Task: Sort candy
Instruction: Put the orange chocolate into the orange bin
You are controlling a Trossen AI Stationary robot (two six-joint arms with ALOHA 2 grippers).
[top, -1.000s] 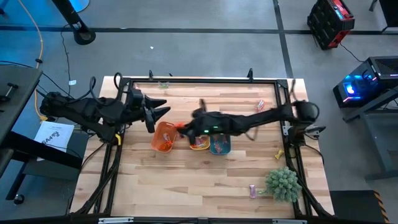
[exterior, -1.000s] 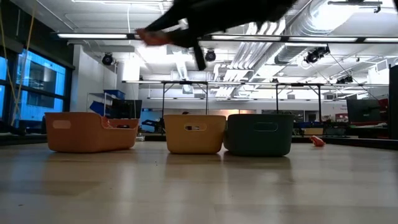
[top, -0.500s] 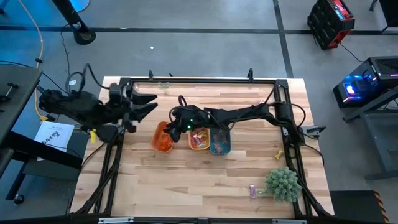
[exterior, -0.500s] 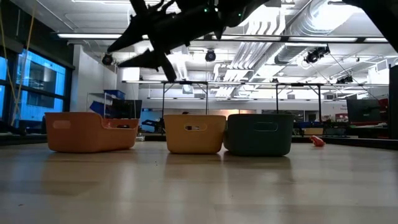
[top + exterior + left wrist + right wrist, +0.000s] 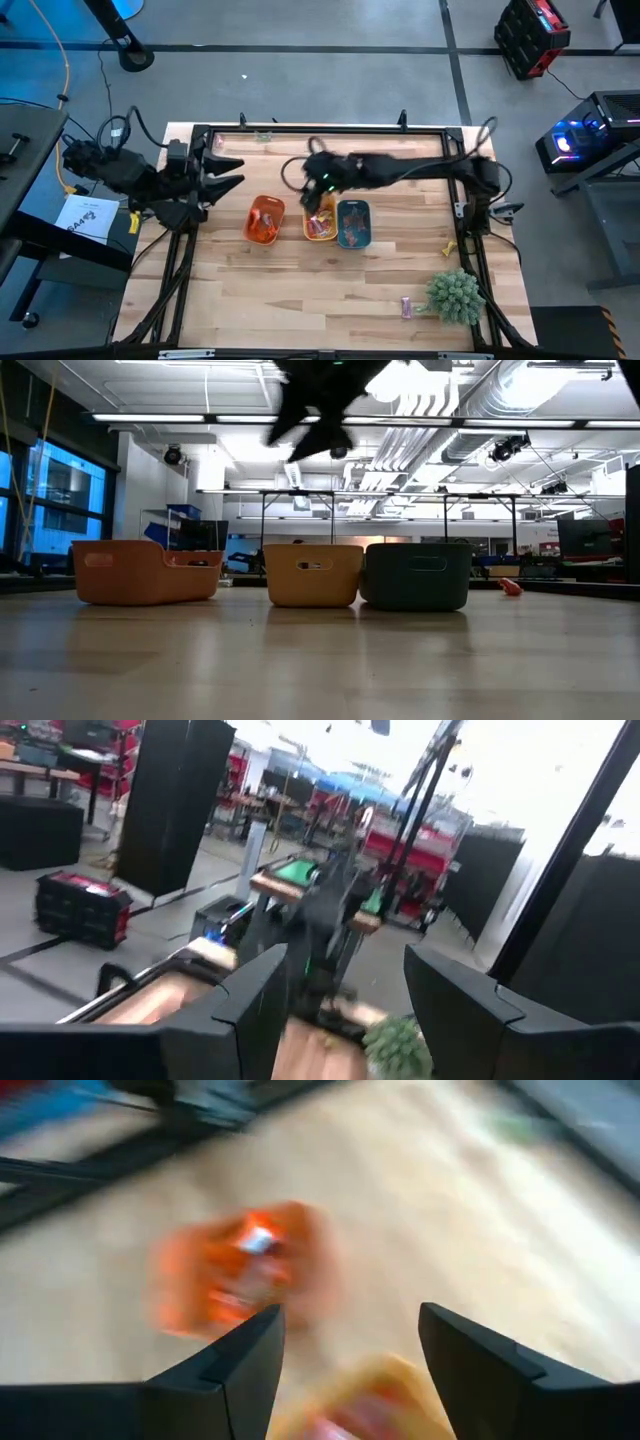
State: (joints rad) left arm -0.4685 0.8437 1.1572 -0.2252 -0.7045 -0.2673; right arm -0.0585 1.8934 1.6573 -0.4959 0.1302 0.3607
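Three oblong trays stand in a row mid-table: orange [image 5: 264, 220], yellow [image 5: 320, 224] and teal [image 5: 353, 224], each with wrapped candy inside. The blurred right wrist view shows orange candy [image 5: 240, 1270] in the orange tray. Loose candy lies on the table: a yellow piece [image 5: 450, 246], a pink piece [image 5: 407, 305] and a red piece [image 5: 510, 587]. My right gripper [image 5: 312, 200] hangs open and empty high above the yellow tray, tipped downward. Over the table's left edge my left gripper [image 5: 238, 171] is open and empty, pointing level toward the right.
A spiky green plant ball [image 5: 455, 297] sits at the near right corner. A dark frame [image 5: 320, 130] runs around the table's edges. Bare wood lies in front of the trays [image 5: 320, 660].
My right gripper has opened and let go of an orange piece over the orange tray. It has then drawn back toward the right, now above the yellow tray. My left gripper has pulled back toward the table's left edge, staying open.
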